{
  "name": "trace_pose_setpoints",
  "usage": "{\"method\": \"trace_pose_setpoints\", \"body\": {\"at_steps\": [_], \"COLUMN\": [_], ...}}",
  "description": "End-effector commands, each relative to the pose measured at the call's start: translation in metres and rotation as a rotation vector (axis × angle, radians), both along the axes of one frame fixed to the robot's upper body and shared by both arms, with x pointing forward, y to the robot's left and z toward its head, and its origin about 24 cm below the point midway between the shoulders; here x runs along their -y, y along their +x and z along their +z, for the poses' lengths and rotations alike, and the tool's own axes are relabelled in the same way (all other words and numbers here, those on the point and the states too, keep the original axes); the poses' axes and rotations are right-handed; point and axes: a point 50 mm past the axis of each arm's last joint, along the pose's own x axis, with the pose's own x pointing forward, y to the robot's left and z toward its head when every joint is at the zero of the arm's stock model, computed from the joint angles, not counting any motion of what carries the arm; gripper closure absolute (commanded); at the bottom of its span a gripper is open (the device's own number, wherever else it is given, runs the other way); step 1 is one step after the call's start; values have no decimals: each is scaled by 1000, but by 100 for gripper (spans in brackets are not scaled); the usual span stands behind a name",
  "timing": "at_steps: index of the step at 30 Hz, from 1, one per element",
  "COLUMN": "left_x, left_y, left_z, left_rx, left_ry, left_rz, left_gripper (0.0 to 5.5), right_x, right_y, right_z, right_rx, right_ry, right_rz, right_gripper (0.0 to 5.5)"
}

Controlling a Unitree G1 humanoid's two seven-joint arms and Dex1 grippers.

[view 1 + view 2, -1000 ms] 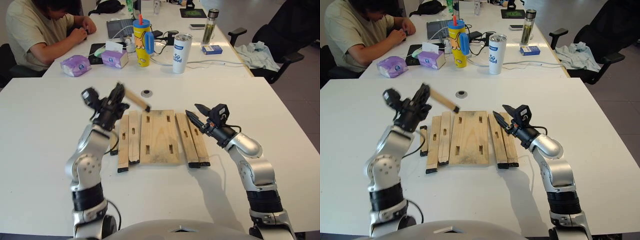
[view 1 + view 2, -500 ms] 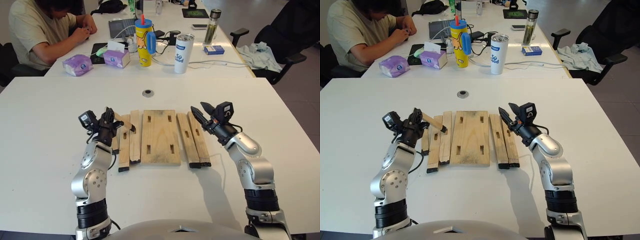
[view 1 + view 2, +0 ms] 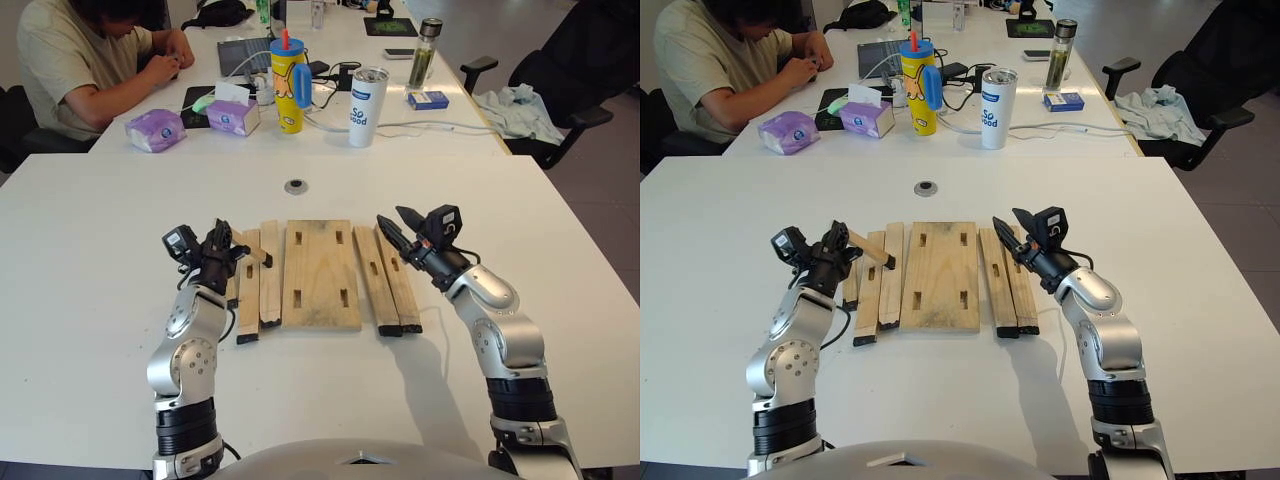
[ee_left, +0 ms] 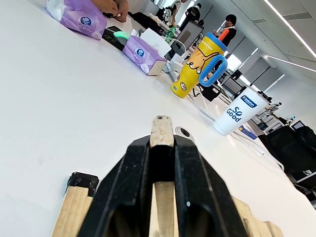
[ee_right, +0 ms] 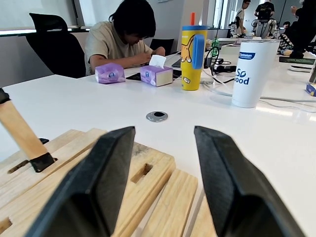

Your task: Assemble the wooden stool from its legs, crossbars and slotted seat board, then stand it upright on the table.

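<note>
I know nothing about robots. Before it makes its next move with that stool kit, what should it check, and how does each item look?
1. Left end effector shut on the crossbar: ok.
2. Crossbar's black tip seated in a leg's slot: cannot tell; it sits over the left legs.
3. Right end effector open and free, by the right legs: ok.
4. Seat board lying flat, its four slots unblocked: ok.
5. Stool assembled: not ok; the legs and board lie flat and apart.
</note>
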Motion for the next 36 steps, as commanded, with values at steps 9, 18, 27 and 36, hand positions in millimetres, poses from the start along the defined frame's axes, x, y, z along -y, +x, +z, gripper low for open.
{"method": "trace_pose_setpoints", "body": {"at_steps": [9, 18, 27, 36], "left_x": [2, 7, -3, 6], "left_y": [-6, -12, -29, -23], "left_z": [-12, -39, -63, -55], "left_rx": [-185, -249, -220, -149], "left_ry": [365, 637, 625, 634], "left_rz": [7, -153, -227, -245], "left_gripper": [507, 507, 507, 507], "right_x": [-7, -8, -8, -10], "right_y": [-4, -13, -13, -8], "right_z": [-1, -7, -7, -5], "right_rx": [-27, -61, -64, -56], "right_ry": [-13, -9, -10, -12], "right_rz": [11, -24, -34, -22], "right_gripper": [329, 329, 329, 329]}}
